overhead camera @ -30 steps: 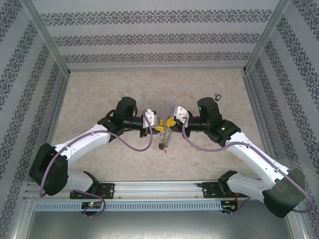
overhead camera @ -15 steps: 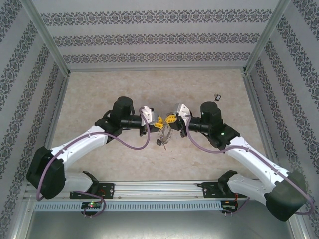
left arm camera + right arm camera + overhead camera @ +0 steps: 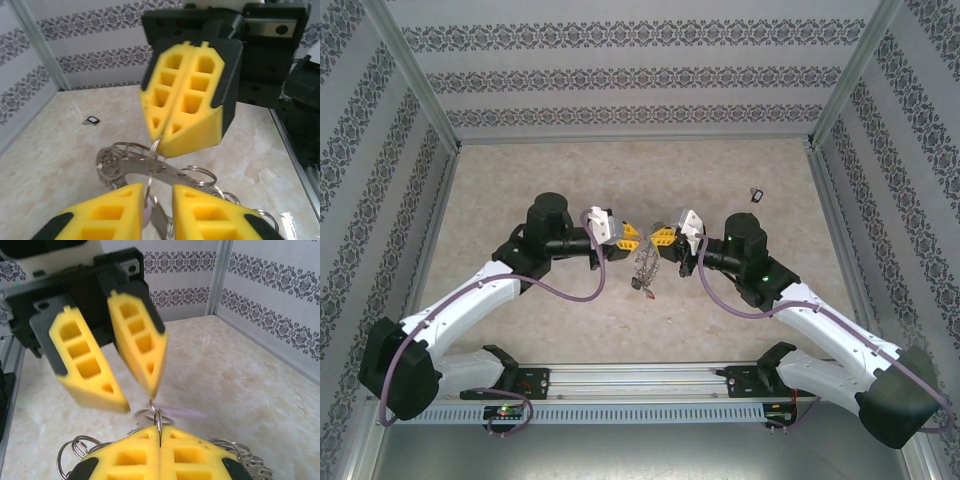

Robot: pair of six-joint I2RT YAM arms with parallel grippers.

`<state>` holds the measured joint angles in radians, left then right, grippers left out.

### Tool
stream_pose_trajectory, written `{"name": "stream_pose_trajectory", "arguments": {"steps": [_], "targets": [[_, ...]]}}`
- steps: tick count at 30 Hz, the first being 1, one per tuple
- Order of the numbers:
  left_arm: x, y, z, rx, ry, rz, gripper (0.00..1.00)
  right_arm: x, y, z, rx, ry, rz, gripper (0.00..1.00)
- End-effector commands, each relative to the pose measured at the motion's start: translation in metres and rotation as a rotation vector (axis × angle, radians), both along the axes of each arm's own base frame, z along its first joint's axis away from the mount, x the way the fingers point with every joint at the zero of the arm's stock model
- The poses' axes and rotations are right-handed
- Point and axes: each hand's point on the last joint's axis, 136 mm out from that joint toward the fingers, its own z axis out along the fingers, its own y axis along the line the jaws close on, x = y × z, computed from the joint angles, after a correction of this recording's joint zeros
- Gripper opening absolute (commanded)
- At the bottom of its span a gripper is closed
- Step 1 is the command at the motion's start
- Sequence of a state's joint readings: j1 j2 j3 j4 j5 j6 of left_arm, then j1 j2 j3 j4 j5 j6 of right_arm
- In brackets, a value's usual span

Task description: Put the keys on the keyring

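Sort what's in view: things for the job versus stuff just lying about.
For the job:
- keyring, pinched in the shut right gripper
- keys strung on it
- left gripper, open beside it

Lying about:
- small dark piece, alone on the table at the right rear; too small to tell whether it is a key

Overhead view down; wrist views face-to-face, sharing keyring [image 3: 131, 161].

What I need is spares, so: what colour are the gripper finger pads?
Yellow finger pads, black-backed; clearest in the left wrist view.
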<state>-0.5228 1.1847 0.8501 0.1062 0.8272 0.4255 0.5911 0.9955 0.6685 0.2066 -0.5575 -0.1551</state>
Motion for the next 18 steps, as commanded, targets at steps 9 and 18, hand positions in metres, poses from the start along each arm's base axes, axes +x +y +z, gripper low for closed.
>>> {"name": "stream_pose_trajectory", "arguments": {"steps": [9,18], "targets": [[0.006,0.010,0.029,-0.052,0.014,-0.042,0.31,0.001,0.008,0.021,0.034,-0.052,0.052,0.00],[-0.004,0.003,0.022,-0.033,0.049,-0.151,0.24,0.005,0.013,0.028,0.043,-0.057,0.067,0.00]]}}
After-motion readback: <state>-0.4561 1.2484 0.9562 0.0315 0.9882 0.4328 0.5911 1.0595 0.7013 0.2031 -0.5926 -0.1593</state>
